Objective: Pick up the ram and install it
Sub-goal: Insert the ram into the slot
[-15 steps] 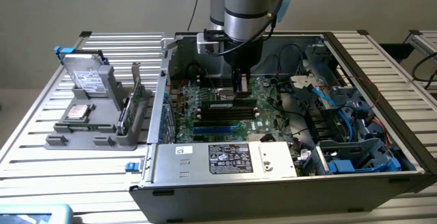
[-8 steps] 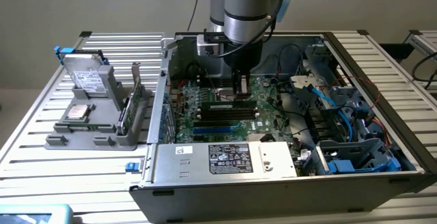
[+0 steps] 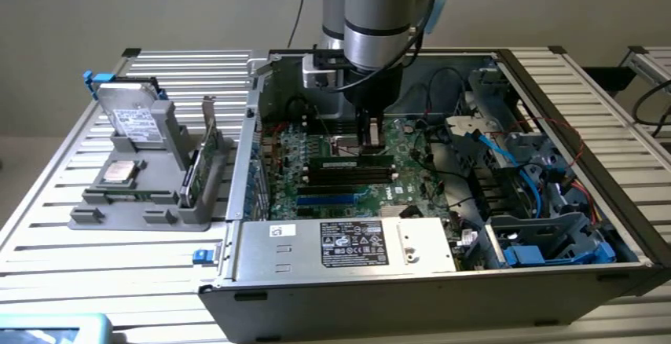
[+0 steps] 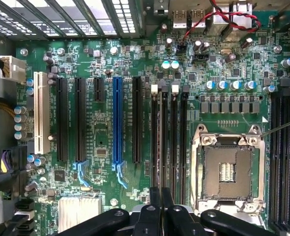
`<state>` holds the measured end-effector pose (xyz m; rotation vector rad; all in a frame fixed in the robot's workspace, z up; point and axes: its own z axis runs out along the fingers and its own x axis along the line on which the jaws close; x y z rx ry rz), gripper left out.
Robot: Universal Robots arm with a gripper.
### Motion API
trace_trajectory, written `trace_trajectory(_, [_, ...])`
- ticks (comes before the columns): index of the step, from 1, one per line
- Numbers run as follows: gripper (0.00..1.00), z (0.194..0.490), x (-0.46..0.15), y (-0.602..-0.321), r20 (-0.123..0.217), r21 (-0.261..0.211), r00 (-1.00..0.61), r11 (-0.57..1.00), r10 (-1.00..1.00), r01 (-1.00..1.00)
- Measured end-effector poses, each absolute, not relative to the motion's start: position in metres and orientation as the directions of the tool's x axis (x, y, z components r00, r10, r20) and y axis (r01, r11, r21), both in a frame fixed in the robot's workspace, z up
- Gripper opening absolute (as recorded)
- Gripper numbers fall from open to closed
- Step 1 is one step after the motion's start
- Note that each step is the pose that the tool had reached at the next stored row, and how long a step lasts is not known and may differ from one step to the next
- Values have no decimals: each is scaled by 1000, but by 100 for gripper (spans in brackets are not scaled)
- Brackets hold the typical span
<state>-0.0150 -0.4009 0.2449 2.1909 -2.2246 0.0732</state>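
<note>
Jaws (image 3: 369, 146) are down inside the open computer case (image 3: 314, 297), drawn together over the motherboard (image 3: 275, 173). In the exterior view the ram (image 3: 338, 153) runs as a green strip directly beneath the tips, lengthwise along the memory slots (image 3: 351, 173), at the slot farthest from the power supply (image 3: 346, 243). I can't tell whether the jaws pinch its upper edge or just touch it, nor whether it's seated. From the wrist, the jaws (image 4: 160, 196) sit closed in line with the memory slots (image 4: 177, 147), between the blue expansion slot (image 4: 117, 123) and the bare CPU socket (image 4: 227, 169). Out on the desk (image 3: 105, 258), on the exterior view's left, a grey fixture (image 3: 126, 210) holds a hard drive (image 3: 137, 116).
</note>
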Motion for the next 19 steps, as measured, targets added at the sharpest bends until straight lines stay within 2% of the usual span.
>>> trace_trajectory(19, [12,237,-15,-402,46,-20,-16,15,-999,-1000])
